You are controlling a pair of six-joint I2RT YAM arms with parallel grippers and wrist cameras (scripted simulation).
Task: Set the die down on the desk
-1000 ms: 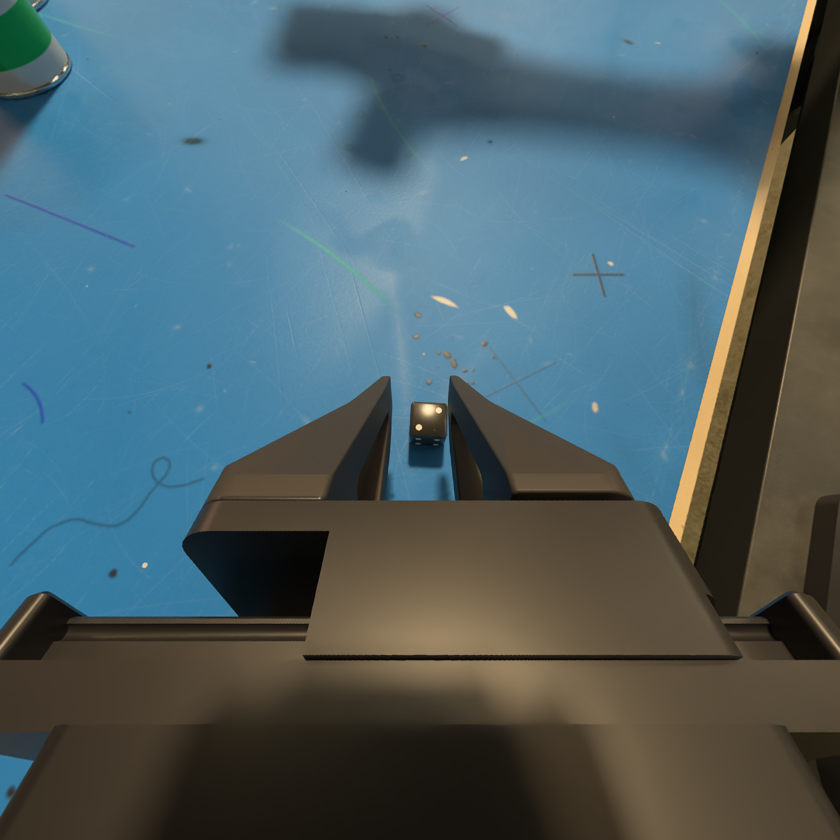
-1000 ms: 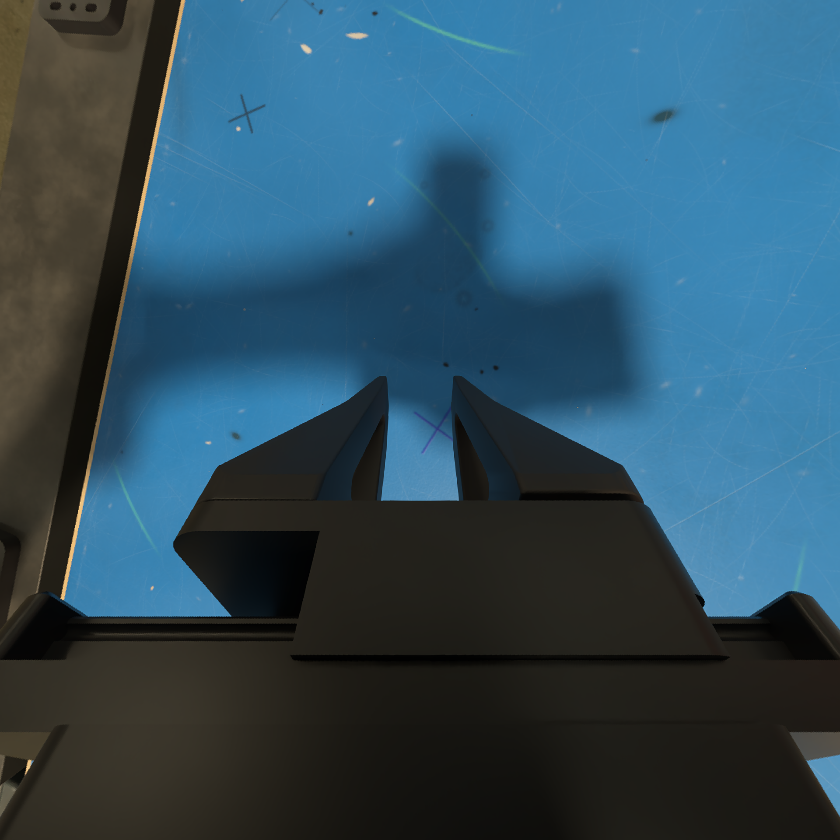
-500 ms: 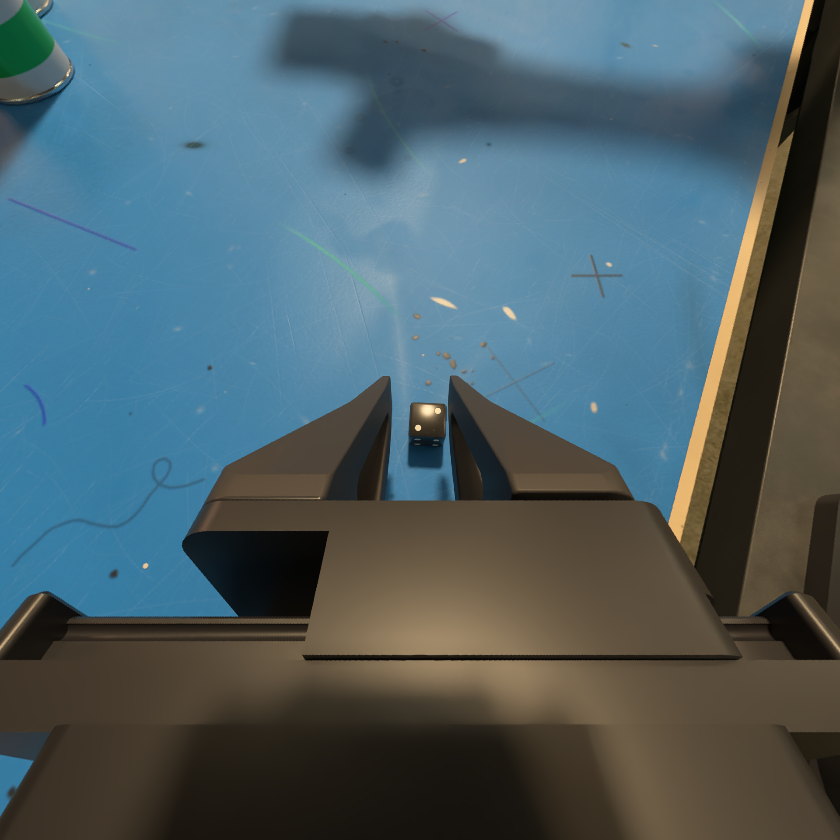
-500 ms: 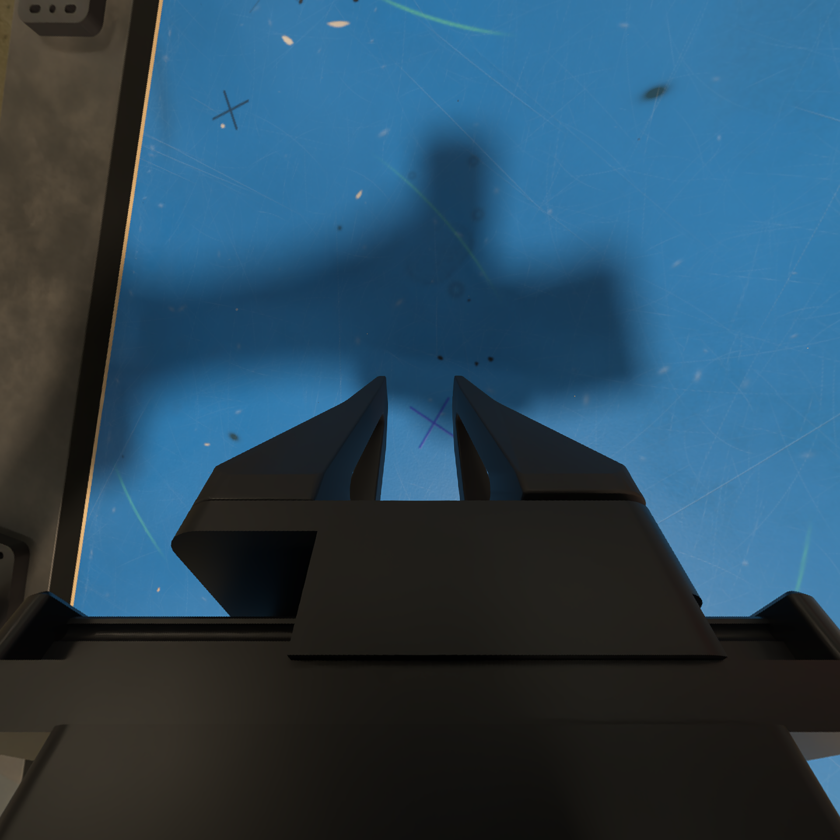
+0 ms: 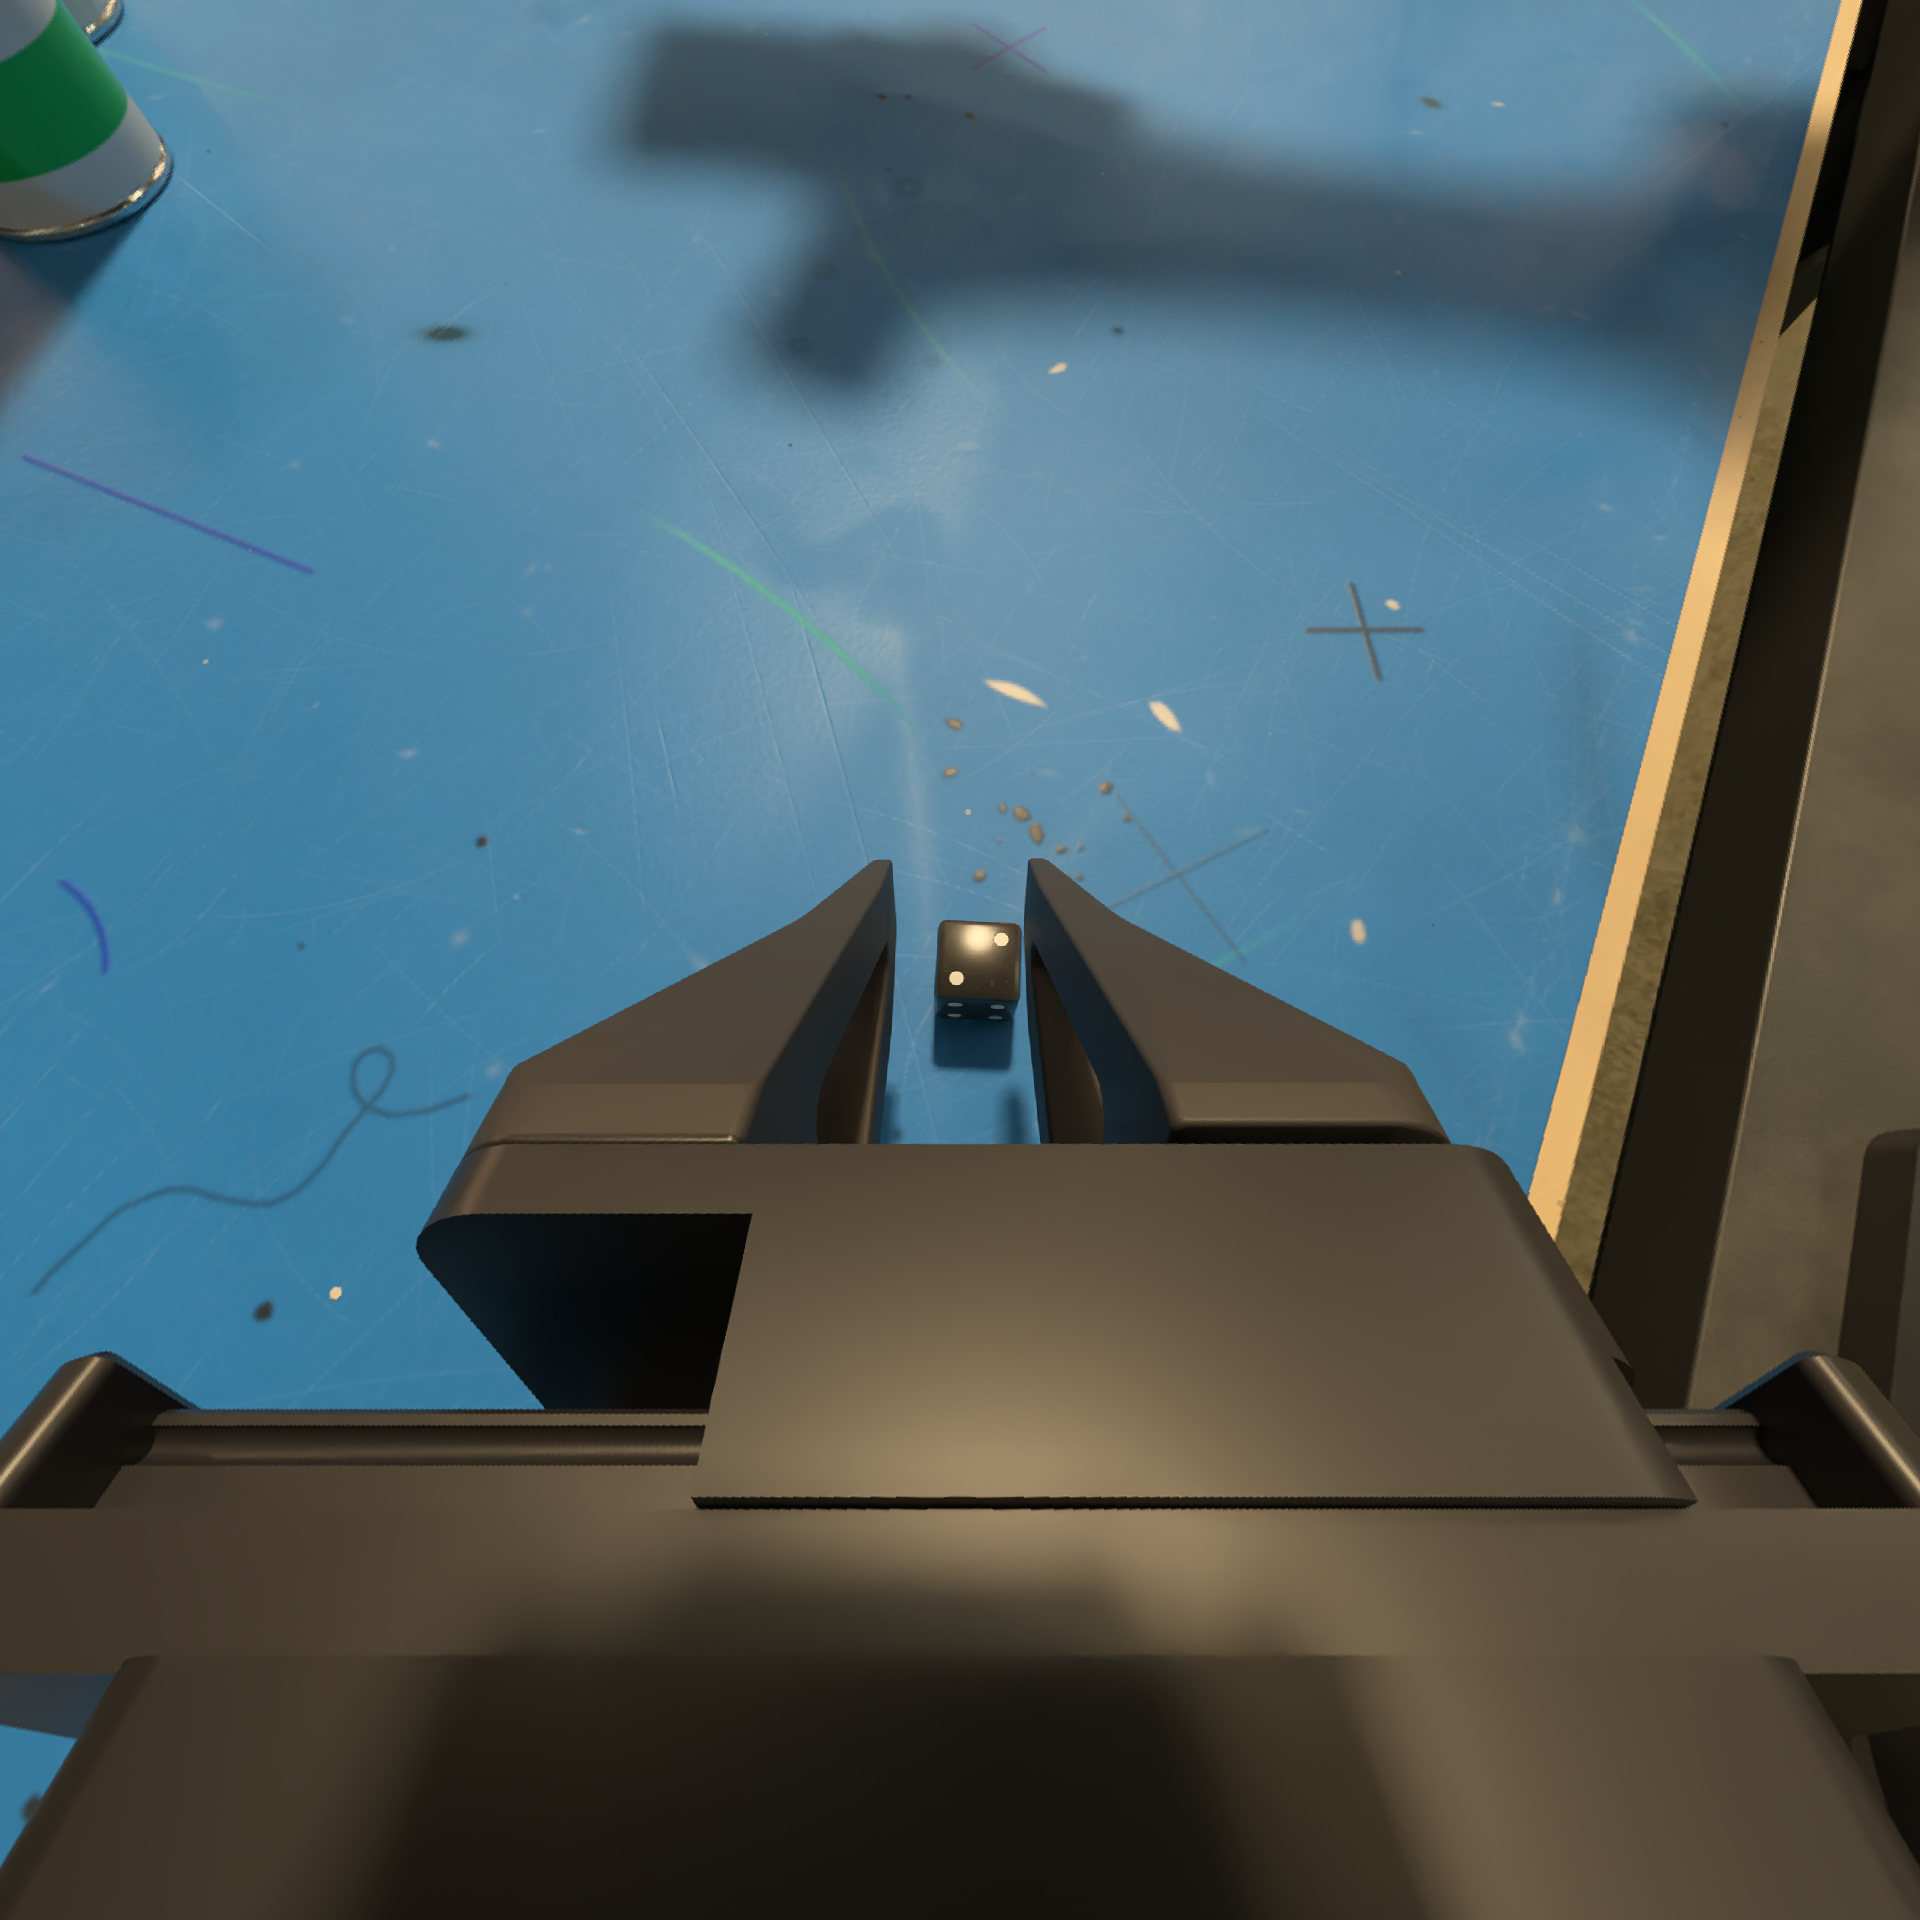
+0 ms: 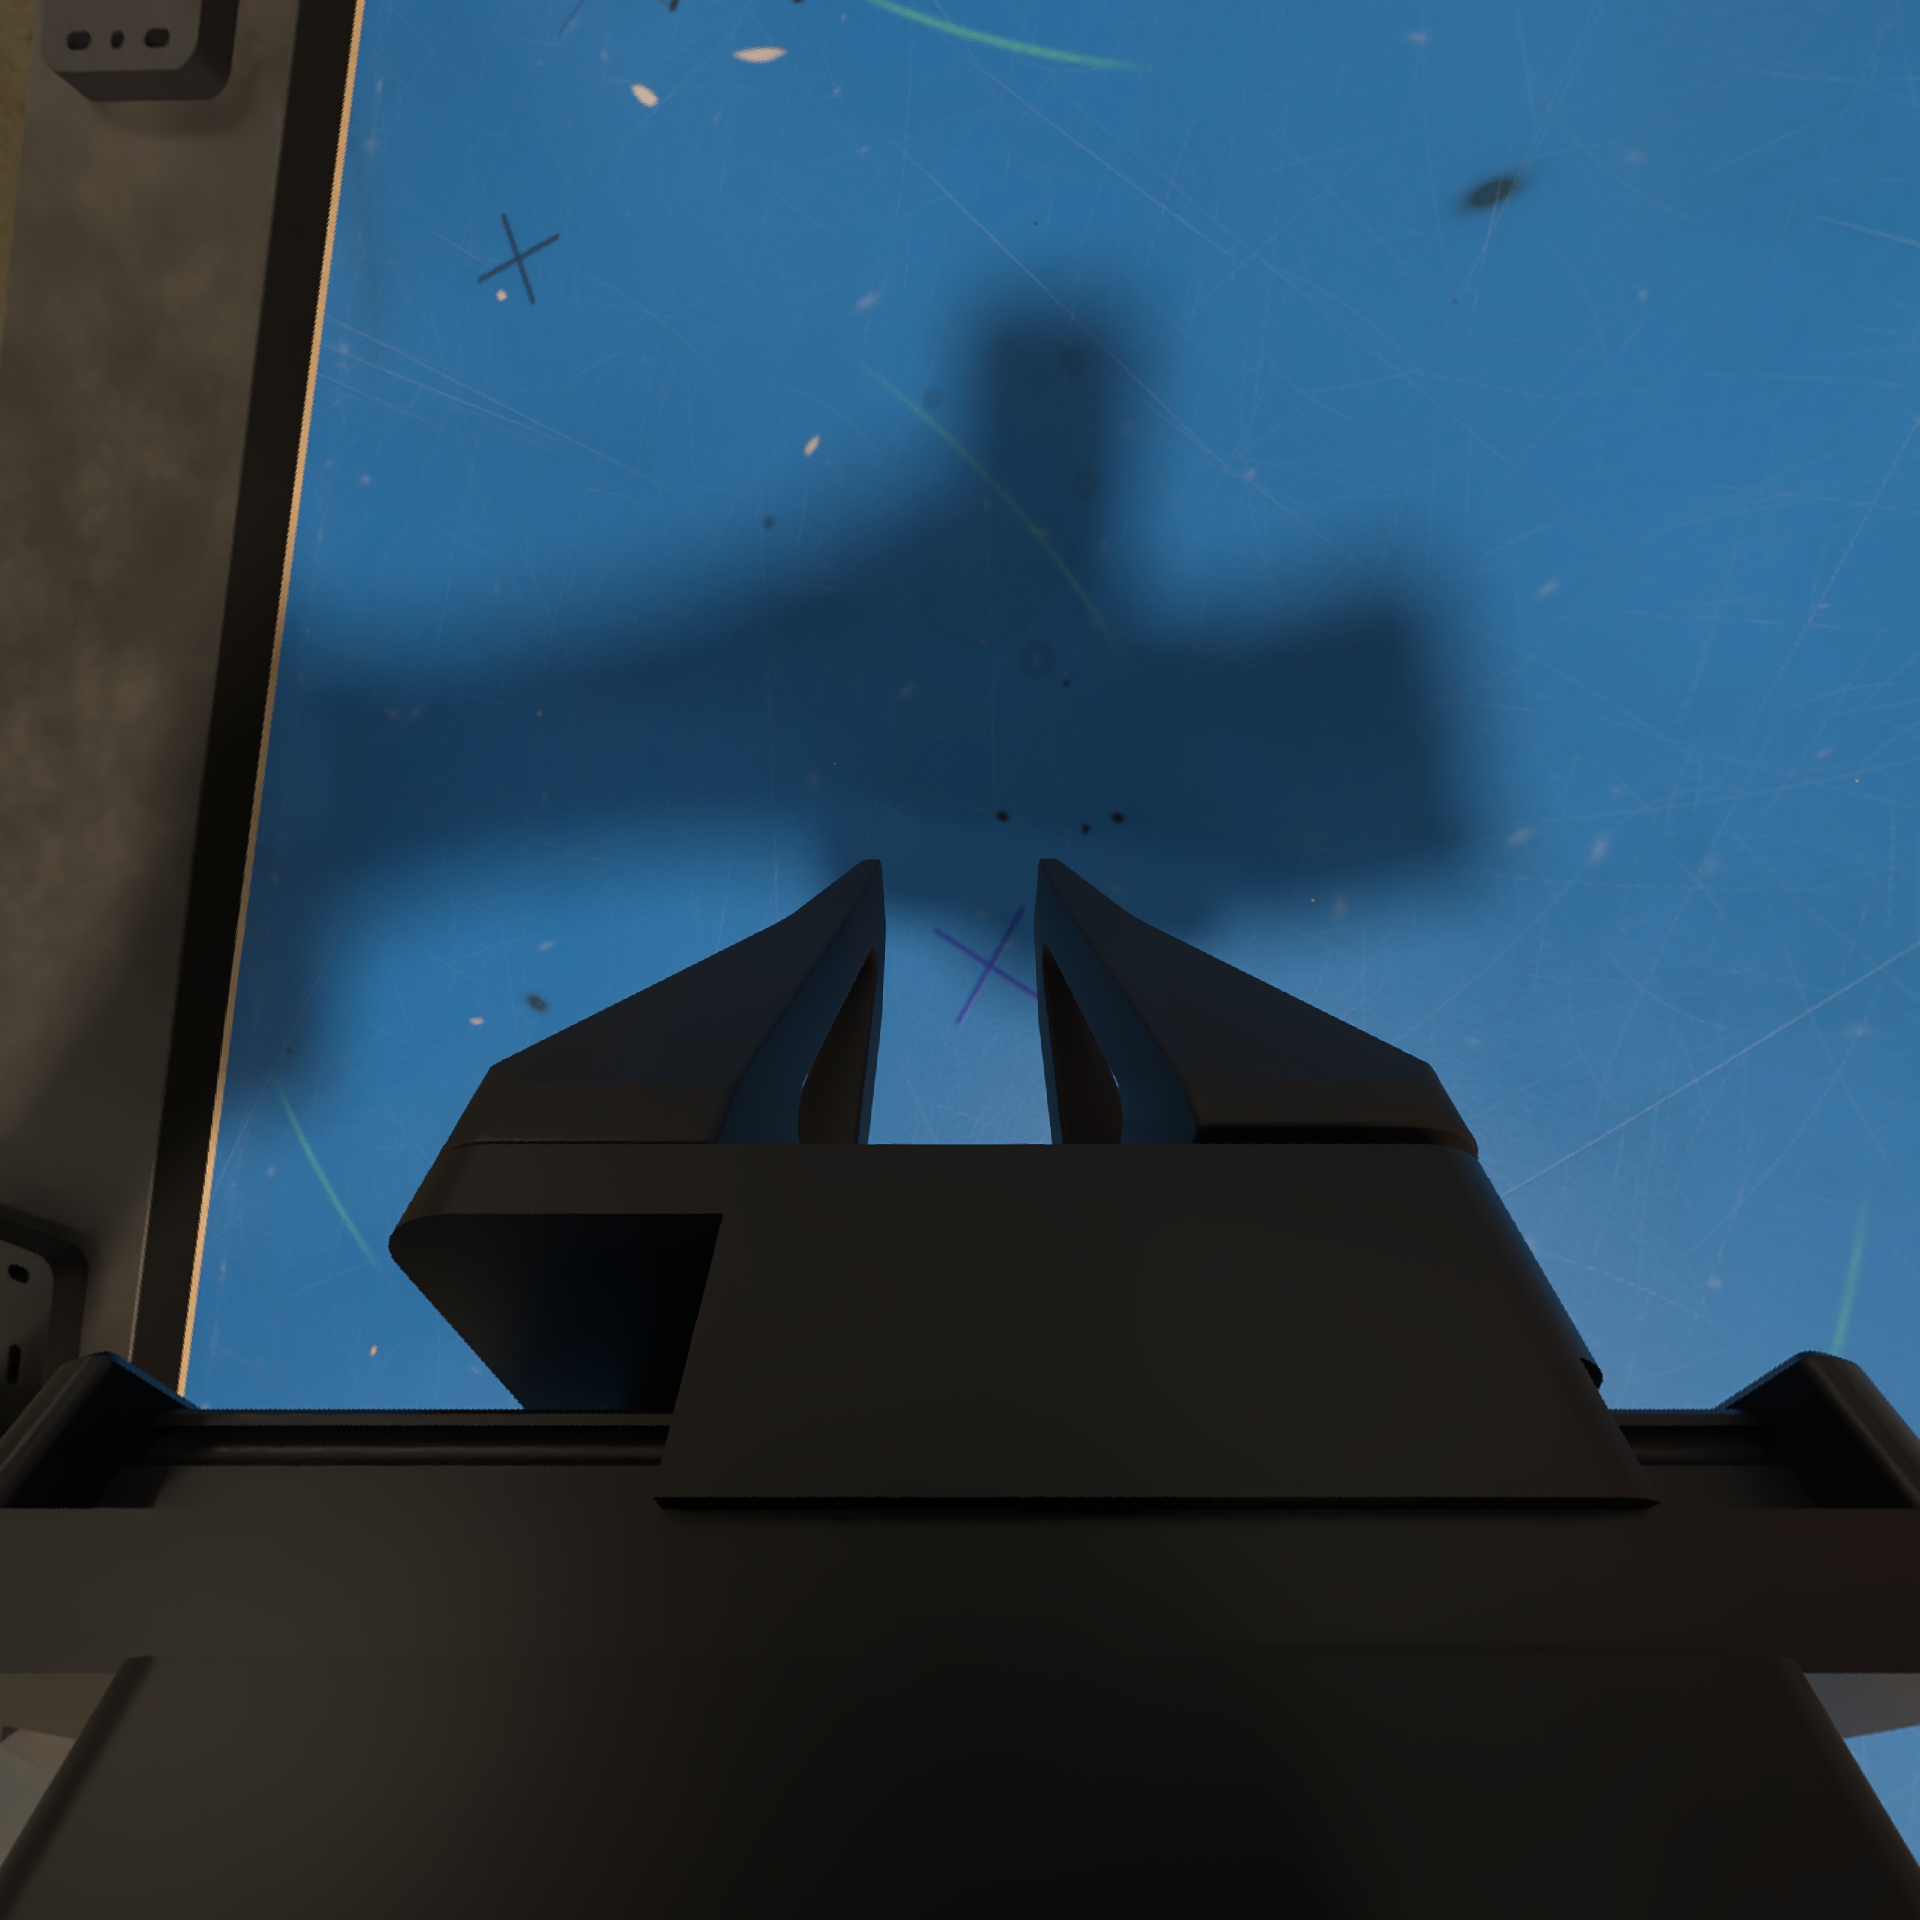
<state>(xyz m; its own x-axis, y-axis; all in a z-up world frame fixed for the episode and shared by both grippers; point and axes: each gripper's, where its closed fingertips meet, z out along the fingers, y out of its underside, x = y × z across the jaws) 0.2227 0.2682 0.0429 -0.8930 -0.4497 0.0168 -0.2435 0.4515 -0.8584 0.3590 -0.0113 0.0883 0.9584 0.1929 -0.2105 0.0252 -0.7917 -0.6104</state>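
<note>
A small black die point(image 5: 977, 968) with white pips lies on the blue desk point(image 5: 520, 675), with its shadow right against it. My left gripper point(image 5: 959, 883) hangs just above it, open, with one finger on each side of the die. There is a clear gap on the die's left and only a hair of room on its right. My right gripper point(image 6: 959, 883) is open and empty above the bare desk point(image 6: 1455, 416), over a purple cross mark point(image 6: 987, 961).
A green and white can point(image 5: 62, 125) stands at the far left of the left wrist view. The desk's tan edge point(image 5: 1704, 644) and a dark frame run down the right. In the right wrist view the desk edge point(image 6: 301, 499) and a grey base run down the left.
The die has stayed in the same spot between the left fingers. The left view has shifted a little, so more of the can shows. The right gripper has drifted slightly over the desk.
</note>
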